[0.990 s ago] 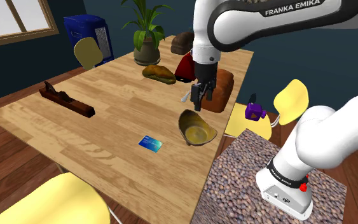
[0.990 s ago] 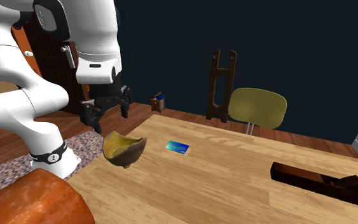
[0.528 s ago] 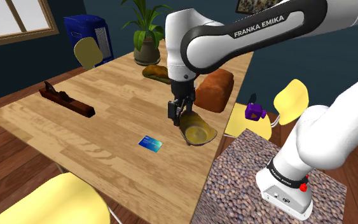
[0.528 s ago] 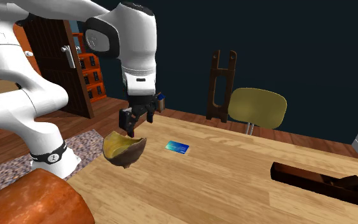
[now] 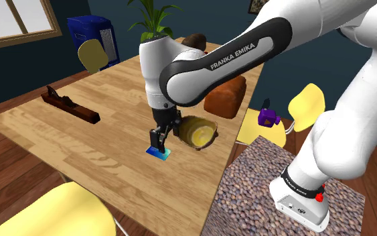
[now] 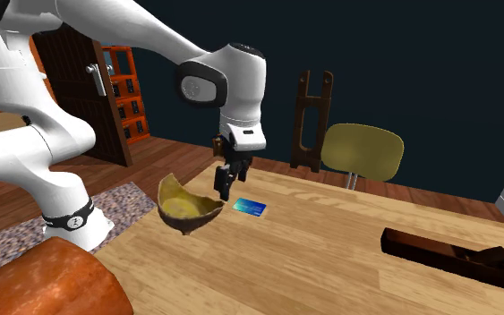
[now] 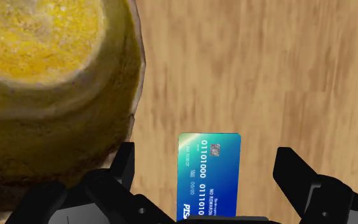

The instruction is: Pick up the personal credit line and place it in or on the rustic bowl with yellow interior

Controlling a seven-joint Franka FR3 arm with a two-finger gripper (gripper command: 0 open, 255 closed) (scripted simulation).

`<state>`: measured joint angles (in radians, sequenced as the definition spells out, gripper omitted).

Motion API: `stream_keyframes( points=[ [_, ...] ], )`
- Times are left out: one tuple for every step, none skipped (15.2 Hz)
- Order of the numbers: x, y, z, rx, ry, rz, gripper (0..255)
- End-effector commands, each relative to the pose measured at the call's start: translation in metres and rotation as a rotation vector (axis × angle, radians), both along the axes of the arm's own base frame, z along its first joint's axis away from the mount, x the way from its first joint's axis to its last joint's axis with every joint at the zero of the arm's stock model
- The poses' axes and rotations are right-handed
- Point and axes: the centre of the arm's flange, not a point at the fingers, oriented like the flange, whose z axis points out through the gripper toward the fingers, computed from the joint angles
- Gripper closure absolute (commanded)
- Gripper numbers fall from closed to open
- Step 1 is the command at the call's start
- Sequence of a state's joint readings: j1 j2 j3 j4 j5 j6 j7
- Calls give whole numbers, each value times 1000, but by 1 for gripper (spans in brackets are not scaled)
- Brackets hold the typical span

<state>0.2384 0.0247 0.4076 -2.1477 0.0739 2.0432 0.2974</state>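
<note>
A blue credit card (image 5: 160, 153) lies flat on the wooden table (image 5: 106, 144), beside a rough brown bowl with a yellow interior (image 5: 197, 131). The bowl stands tilted, its opening turned partly sideways. My gripper (image 5: 158, 141) hangs just above the card, open. In the wrist view the card (image 7: 210, 172) lies between the two black fingertips (image 7: 124, 167), which stand wide apart and do not touch it; the bowl (image 7: 50, 83) is close beside one finger. From the second exterior view the gripper (image 6: 227, 184) hovers between the bowl (image 6: 187, 208) and the card (image 6: 252, 208).
A brown bread loaf (image 5: 225, 96) sits behind the bowl, and a dark wooden hand plane (image 5: 69, 105) lies at the far side. A potted plant (image 5: 155, 37) stands at the table's far end. Yellow chairs (image 5: 46, 211) (image 5: 307, 104) ring the table, beside the speckled stand (image 5: 274, 194).
The arm swung from above the bowl down over the card. The bowl has shifted a little and tipped. The card has not moved.
</note>
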Motion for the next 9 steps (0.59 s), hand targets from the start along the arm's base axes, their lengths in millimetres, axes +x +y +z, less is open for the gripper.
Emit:
stream_keyframes(
  points=[
    [-1,13,-11,-2,1,7,0],
    [-2,13,-16,-2,1,7,0],
    [-2,13,-21,-2,1,7,0],
    [-3,13,-27,-2,1,7,0],
    [-4,13,-32,-2,1,7,0],
    [-5,12,-37,-2,1,7,0],
    [-5,12,-42,-2,1,7,0],
    [-6,12,-45,-2,1,7,0],
    [-6,12,-45,-2,1,7,0]
  ],
)
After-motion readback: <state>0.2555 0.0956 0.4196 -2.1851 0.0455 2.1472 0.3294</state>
